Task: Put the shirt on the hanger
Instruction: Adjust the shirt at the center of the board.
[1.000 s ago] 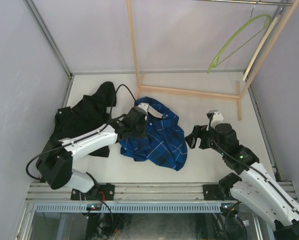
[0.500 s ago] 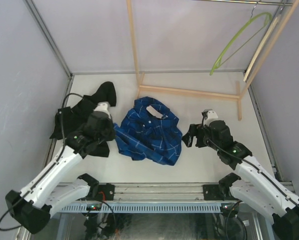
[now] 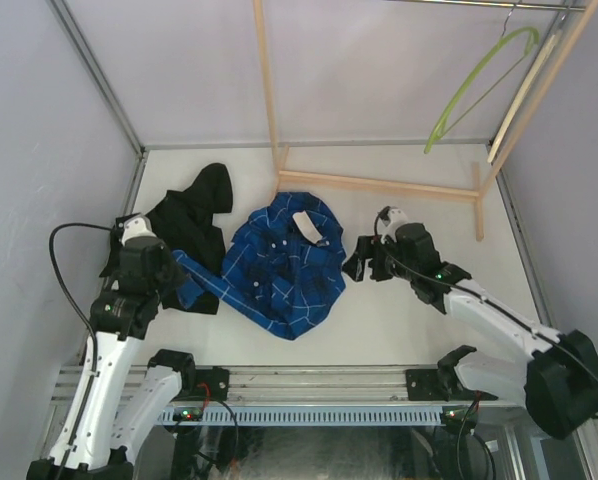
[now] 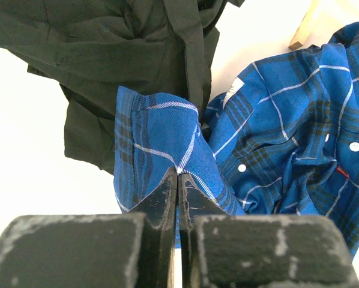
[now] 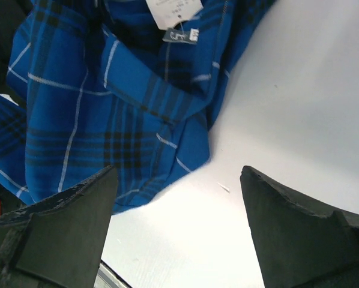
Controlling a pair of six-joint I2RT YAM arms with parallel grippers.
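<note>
The blue plaid shirt [image 3: 284,265] lies crumpled mid-table, a white tag at its collar. One sleeve is stretched left to my left gripper [image 3: 169,262], which is shut on the sleeve's cuff over the black garment; in the left wrist view the shirt [image 4: 287,132] fills the right side and the gripper [image 4: 178,175] pinches the fabric. My right gripper [image 3: 357,266] is open and empty just right of the shirt; in the right wrist view the gripper [image 5: 176,174] hovers above the table beside the shirt's edge [image 5: 95,102]. The lime-green hanger [image 3: 479,80] hangs from the rail at top right.
A plain black garment [image 3: 184,225] lies at the left, also in the left wrist view [image 4: 107,48]. A wooden rack frame [image 3: 379,185] stands at the back, with its base bar behind the shirt. Grey walls close in on both sides.
My left gripper has pulled back to the left, dragging the shirt's sleeve out over the black garment. The shirt has shifted left. My right gripper has moved left toward the shirt's edge.
</note>
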